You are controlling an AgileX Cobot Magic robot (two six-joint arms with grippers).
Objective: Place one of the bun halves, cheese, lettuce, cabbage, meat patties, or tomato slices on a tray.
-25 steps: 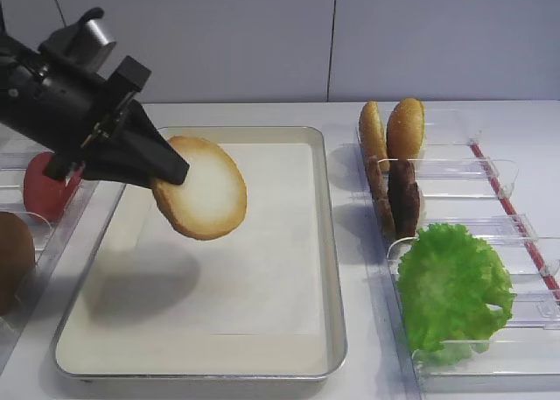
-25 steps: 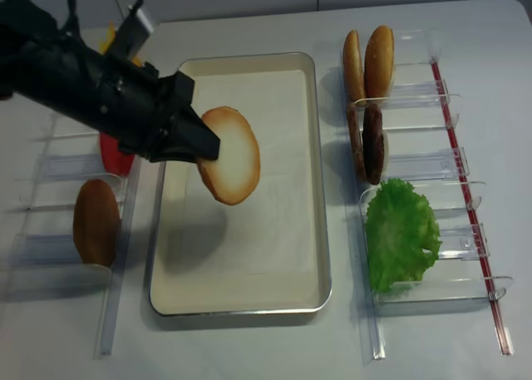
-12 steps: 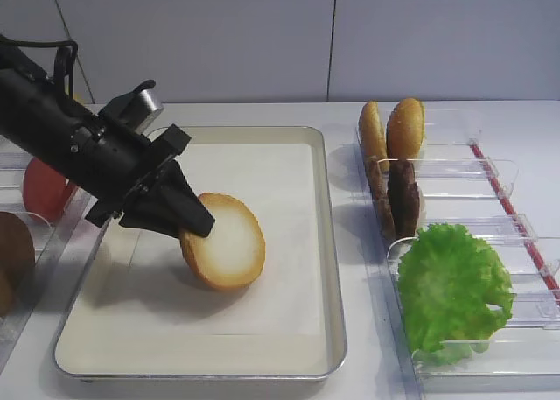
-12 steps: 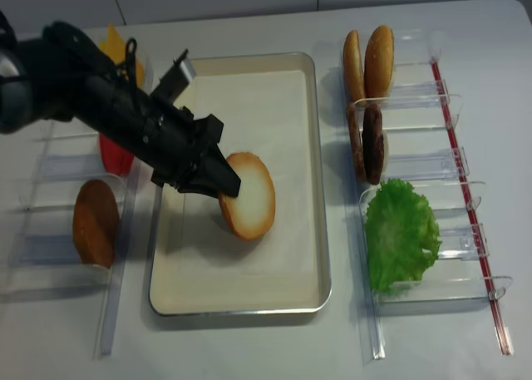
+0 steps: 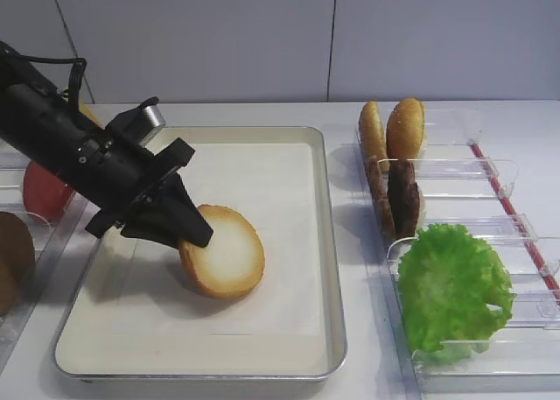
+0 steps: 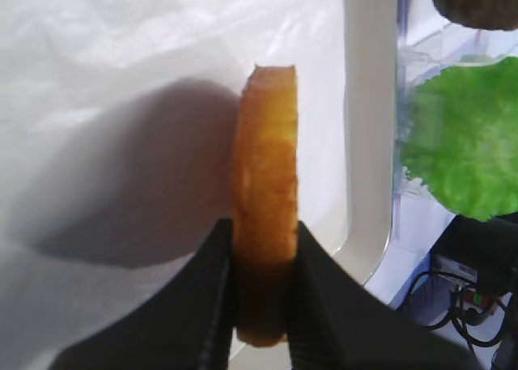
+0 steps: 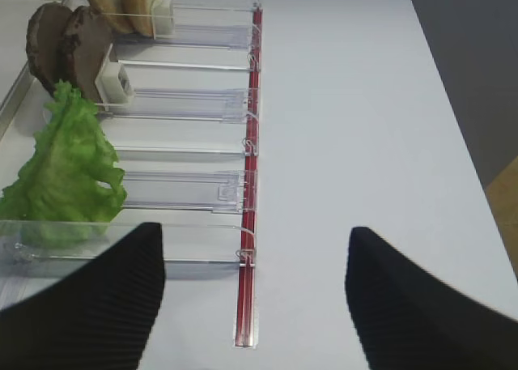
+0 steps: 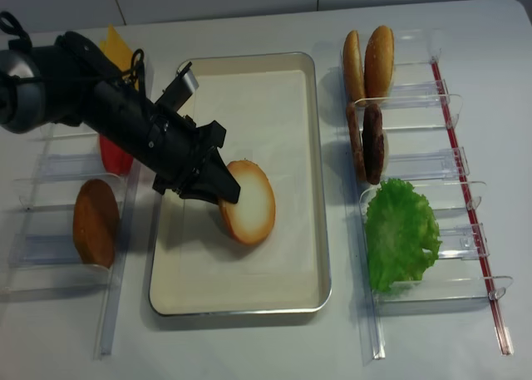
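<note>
Left gripper [image 8: 223, 191] clamped tight on the bun half [image 8: 249, 200] — pinched by its rim, tilted on edge, pale cut face toward the camera in the high views. Seen from the left wrist, bun half [image 6: 265, 216] squeezed edge-on between the two dark fingers [image 6: 214, 293]. Lower edge down on the white liner of the tray [image 8: 317, 180], a little toward 7 o'clock from the tray's middle; shadow right beneath it. Black arm stretching away toward 10 o'clock.

Out at 9 o'clock of the tray, in the clear racks [image 8: 62, 165]: a red tomato slice [image 8: 112, 155], yellow cheese [image 8: 116, 46] further back at 11, a darker brown bun piece [image 8: 96, 222] at 8.

Over at 3 o'clock, more racks — two sesame bun halves [image 8: 370, 62] standing upright at 1 o'clock, meat patties [image 8: 366, 145] upright just below them, then the ruffled lettuce [image 8: 401, 233] at 4 o'clock.

Right gripper [image 7: 255, 293] spread wide in its own wrist view, nothing between the two dark fingers [image 7: 89, 305], poised over bare white table beside the lettuce [image 7: 65, 180] rack.
</note>
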